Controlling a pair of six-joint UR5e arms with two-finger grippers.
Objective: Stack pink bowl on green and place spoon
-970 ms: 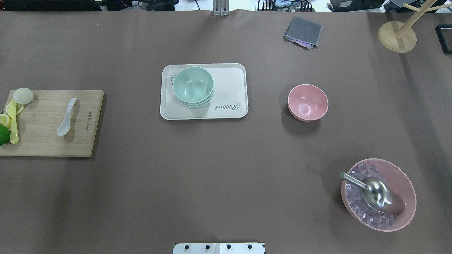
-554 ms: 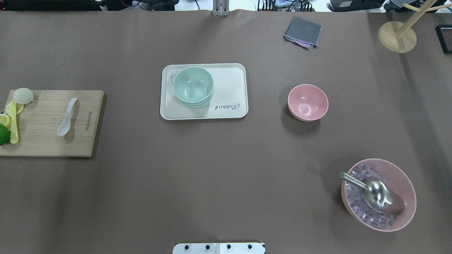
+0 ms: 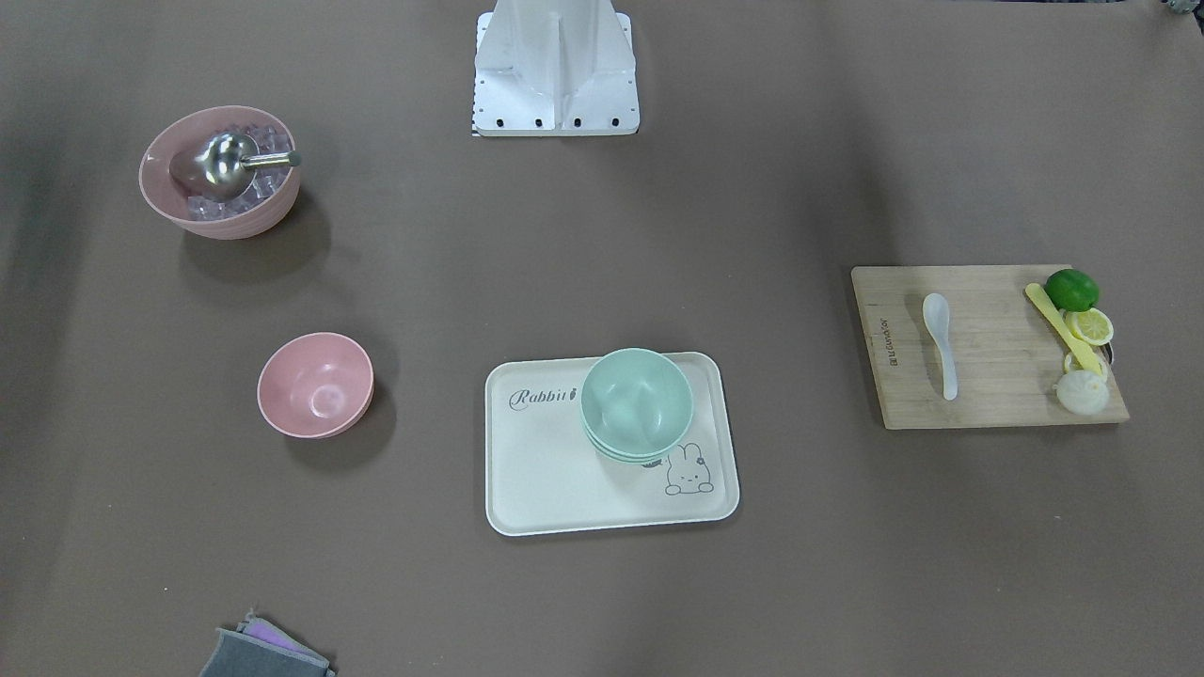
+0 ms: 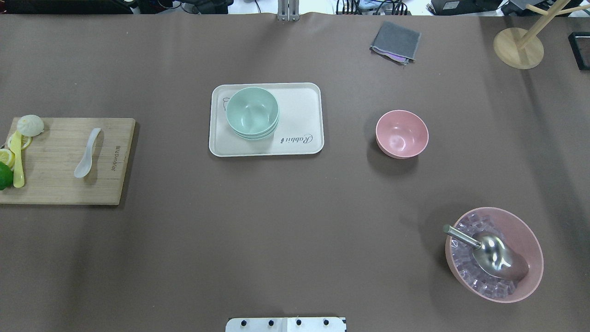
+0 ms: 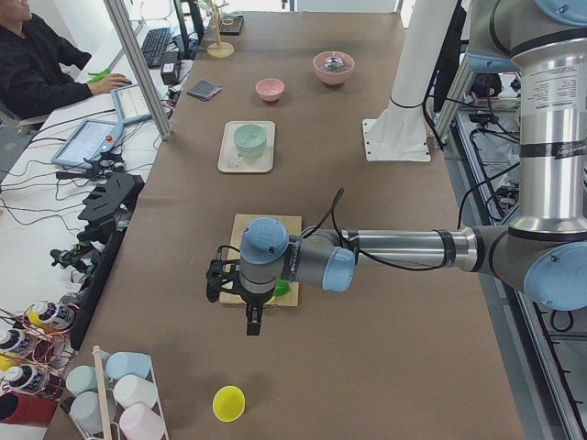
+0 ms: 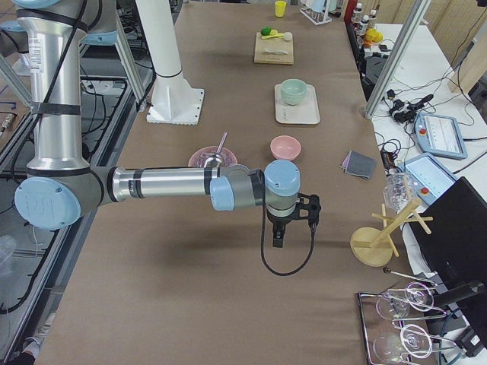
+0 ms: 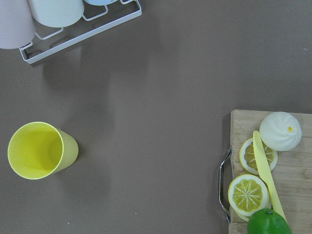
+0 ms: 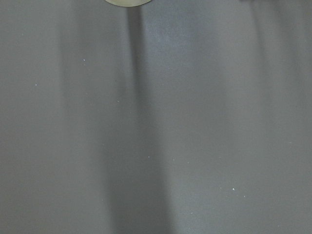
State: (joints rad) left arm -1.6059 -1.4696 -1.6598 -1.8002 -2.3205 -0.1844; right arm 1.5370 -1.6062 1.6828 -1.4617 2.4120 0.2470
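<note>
Pink bowl (image 4: 402, 133) at three o'clock of green bowls (image 4: 252, 110) overhead; only side views show left gripper (image 5: 250, 321), right gripper (image 6: 277, 237): aperture cannot be told.

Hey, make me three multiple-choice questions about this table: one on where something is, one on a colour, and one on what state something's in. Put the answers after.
1. Where does the spoon lie?
A. on the tray
B. on the cloth
C. on the board

2. What colour is the lone cup in the left wrist view?
A. yellow
B. black
C. red

3. How is the small pink bowl?
A. upside down
B. upright and empty
C. full of ice

Answers:
1 C: the spoon rests on the bare wood.
2 A: its wall and inside are both yellow.
3 B: its open mouth faces up with nothing inside.
</note>
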